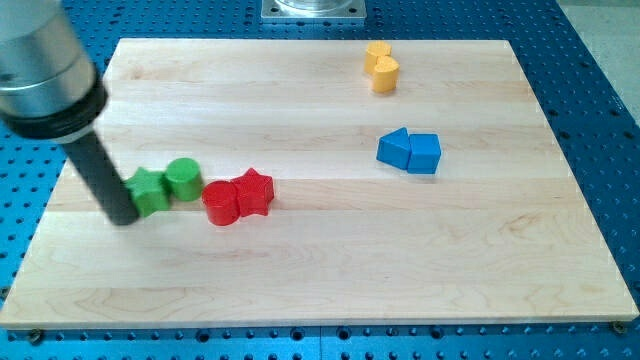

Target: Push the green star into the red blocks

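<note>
The green star (pixel 150 192) lies on the wooden board at the view's left, touching a green cylinder (pixel 183 178) on its right. A red cylinder (pixel 220 202) and a red star (pixel 253 192) sit together just right of the green blocks; a small gap separates the green cylinder from the red cylinder. My tip (pixel 122 217) rests on the board against the green star's left side, with the dark rod rising up and to the left.
Two yellow blocks (pixel 381 66) sit near the board's top edge, right of centre. Two blue blocks (pixel 409 151) sit right of centre. The wooden board (pixel 400 270) lies on a blue perforated table (pixel 600 60).
</note>
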Tool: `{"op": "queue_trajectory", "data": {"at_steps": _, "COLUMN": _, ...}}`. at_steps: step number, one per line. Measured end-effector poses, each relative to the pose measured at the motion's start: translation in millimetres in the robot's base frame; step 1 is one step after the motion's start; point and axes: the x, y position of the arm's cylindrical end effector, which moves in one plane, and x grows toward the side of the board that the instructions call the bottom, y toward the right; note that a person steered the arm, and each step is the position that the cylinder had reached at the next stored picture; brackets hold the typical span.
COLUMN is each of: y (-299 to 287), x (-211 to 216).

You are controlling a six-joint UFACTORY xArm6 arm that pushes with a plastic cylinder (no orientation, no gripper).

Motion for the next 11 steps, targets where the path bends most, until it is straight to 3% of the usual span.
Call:
{"op": "queue_trajectory", "data": {"at_steps": 1, "y": 51, "x": -30}}
{"op": "queue_trajectory", "data": {"at_steps": 2, "y": 8, "x": -63}}
{"op": "queue_trajectory", "data": {"at_steps": 3, "y": 27, "x": -98}}
{"op": "queue_trajectory", "data": {"at_steps": 4, "y": 71, "x": -97}}
{"op": "queue_trajectory", "data": {"at_steps": 7, "y": 109, "x": -80}}
{"op": "queue_trajectory", "data": {"at_steps": 8, "y": 94, "x": -110}}
{"op": "queue_trajectory", "data": {"at_steps": 9, "y": 57, "x": -101}}
{"op": "queue_trajectory", "data": {"at_steps": 11, "y": 76, "x": -72}}
